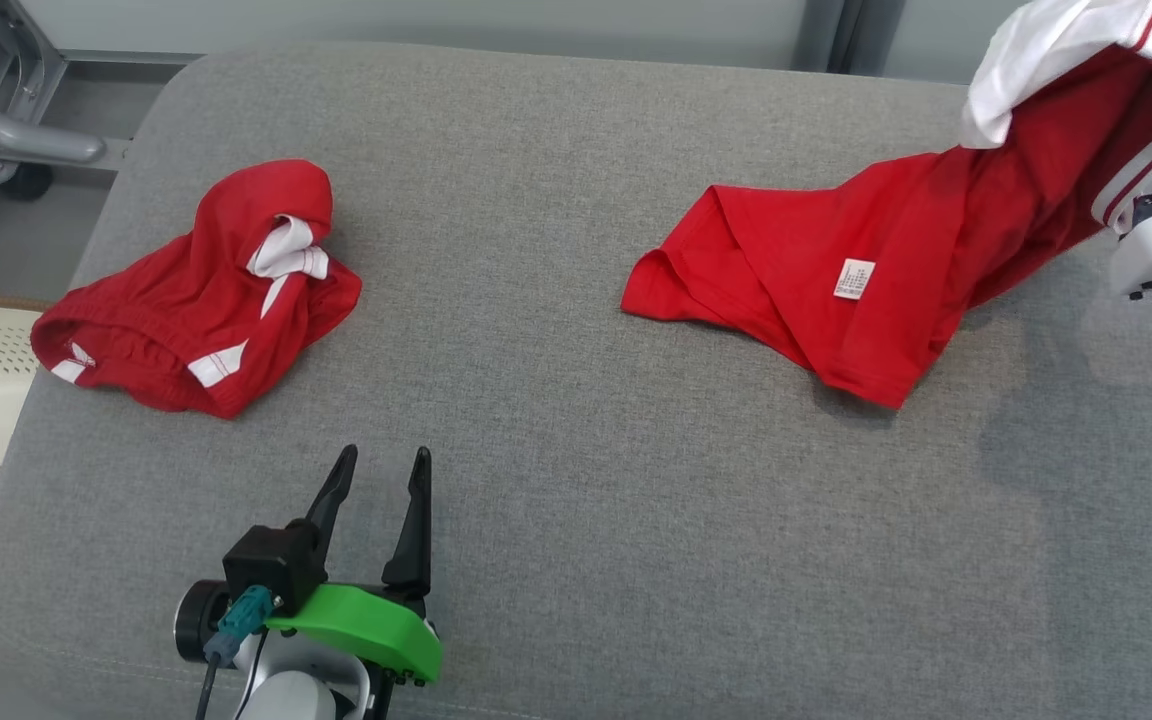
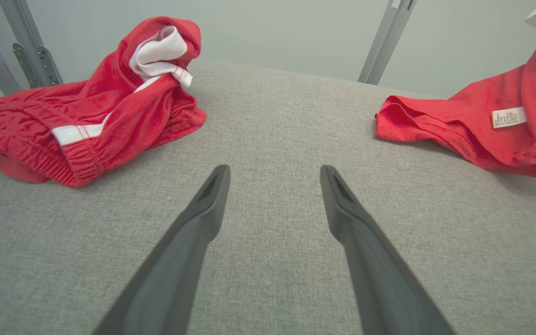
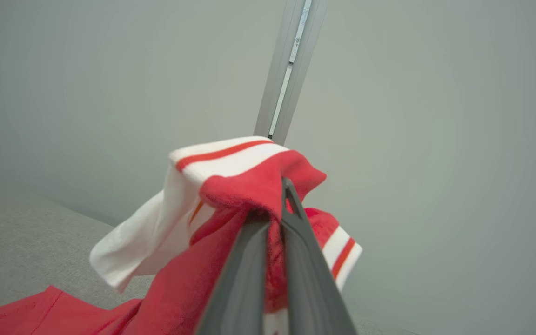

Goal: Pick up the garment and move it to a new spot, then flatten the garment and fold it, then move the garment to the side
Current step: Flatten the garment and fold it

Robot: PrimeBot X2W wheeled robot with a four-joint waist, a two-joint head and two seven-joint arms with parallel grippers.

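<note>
The big gray table [image 1: 576,180] holds two red clothes. The red shirt [image 1: 866,260] is on the right: its top is held up high and its bottom lies on the table, so I think it is being moved to a new spot. The red shorts [image 1: 186,310] sit in a heap on the left, well apart. The right gripper [image 3: 281,195] is pinched tight on the shirt by its white striped edge, so the cloth hangs from it. The left gripper [image 1: 381,465] hangs low over bare table, fingers spread, holding nothing, maybe ready to help. A small white label [image 1: 854,278] shows on the shirt
</note>
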